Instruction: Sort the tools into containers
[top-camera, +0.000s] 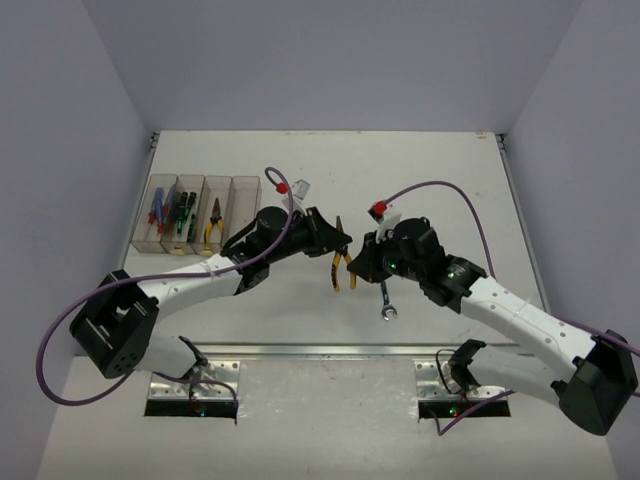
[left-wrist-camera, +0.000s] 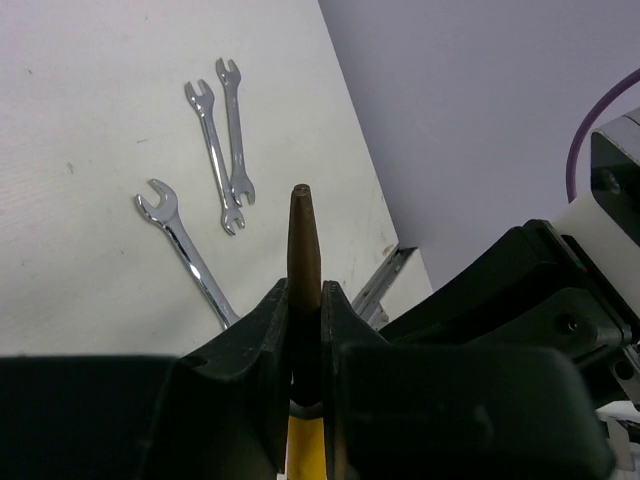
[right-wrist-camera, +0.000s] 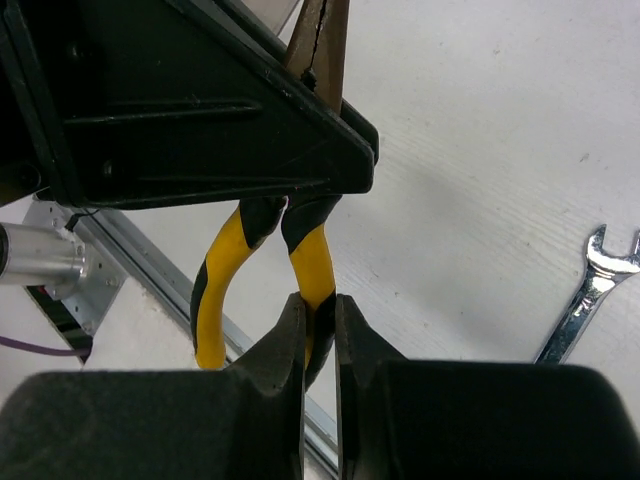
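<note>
Top external view: a pair of yellow-and-black pliers (top-camera: 336, 275) is held above the table (top-camera: 440, 170) between the two arms, near the middle of the table and well apart from the containers (top-camera: 245, 205) at the far left. The left tool (top-camera: 338, 243) is closed on the pliers at the dark metal just above the handles. This is shown in the left wrist view, where the closed brown nose is seen sticking out past the black fingers (left-wrist-camera: 258, 338). The right tool (right-wrist-camera: 320, 312) is closed on one yellow handle, the one on the right in the right wrist view, while the other handle hangs ungripped just beside it. The pliers are thus gripped by both tools at once, with the nose pointed away from the arm bases. Three silver wrenches (left-wrist-camera: 212, 150) are seen lying flat on the table in the left wrist view, two close together and nearly parallel, the third near them. In the containers, a blue-and-red screwdriver (top-camera: 155, 212) is seen in the leftmost bin, a green-and-black screwdriver (top-camera: 182, 212) in the second, and a second pair of pliers (top-camera: 213, 222) in the third.
</note>
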